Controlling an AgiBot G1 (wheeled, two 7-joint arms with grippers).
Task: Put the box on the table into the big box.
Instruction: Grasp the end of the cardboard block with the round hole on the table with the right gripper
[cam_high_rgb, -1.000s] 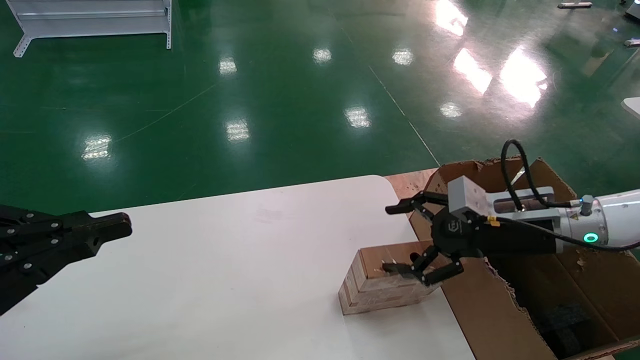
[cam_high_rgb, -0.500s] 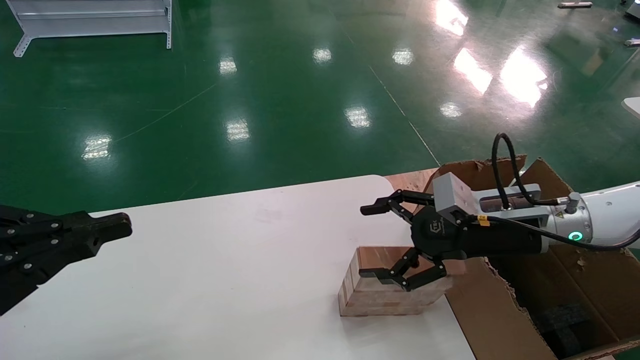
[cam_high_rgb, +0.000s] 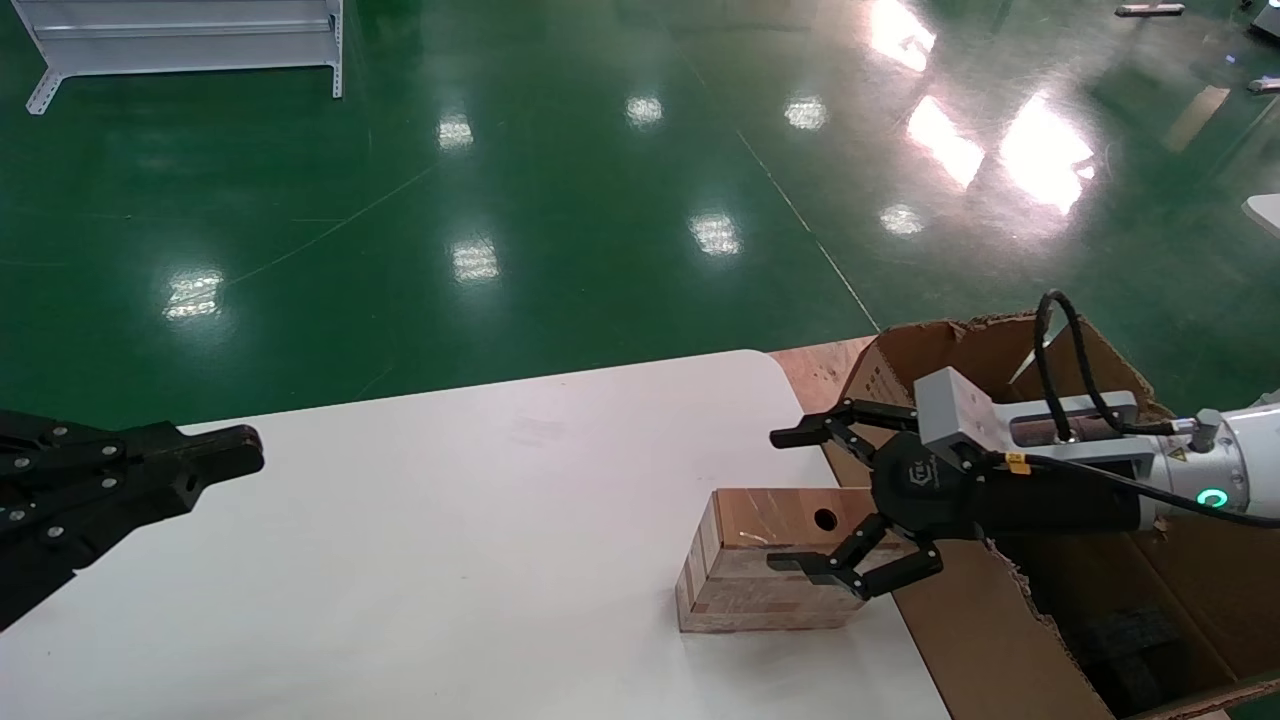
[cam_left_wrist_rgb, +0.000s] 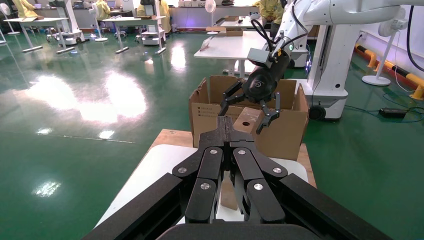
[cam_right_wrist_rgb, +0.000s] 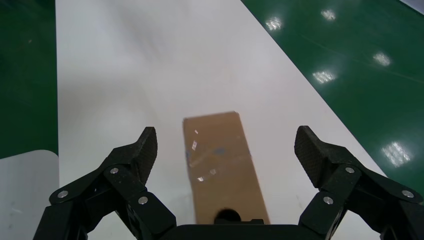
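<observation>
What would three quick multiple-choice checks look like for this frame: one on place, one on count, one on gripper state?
1. Where does the box stand?
A. on the table, beside the big box
B. inside the big box
C. on the green floor

2. How many round holes show in the box's top?
A. none
B. one
C. three

3. How does the right gripper stand?
A. shut on the box
B. open, fingers either side of the box
C. out of view

Answers: 1 A, the box rests on the white tabletop near the carton's torn flap. 2 B, a single black hole shows. 3 B, the right wrist view shows both fingers spread wide, clear of the box. The left gripper is parked at the table's left.
</observation>
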